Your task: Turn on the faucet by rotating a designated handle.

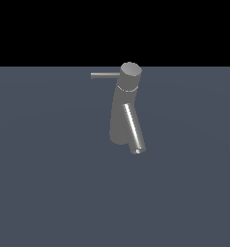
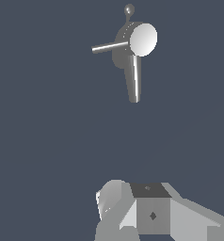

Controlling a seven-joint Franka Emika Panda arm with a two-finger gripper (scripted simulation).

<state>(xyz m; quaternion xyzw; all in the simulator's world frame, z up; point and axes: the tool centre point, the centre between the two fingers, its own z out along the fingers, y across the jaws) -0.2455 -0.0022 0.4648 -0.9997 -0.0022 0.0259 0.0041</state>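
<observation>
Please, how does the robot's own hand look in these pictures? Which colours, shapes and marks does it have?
Only the wrist view shows the hand: pale grey and white blocky parts with flat, angular faces, one rounded lighter piece, a dark top panel and a small dark diamond mark on the front. No cables show. The exterior view shows no arm.

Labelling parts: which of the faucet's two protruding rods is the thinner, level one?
The handle, jutting sideways from the cap toward the exterior view's left; the thicker, shiny spout slants downward.
</observation>
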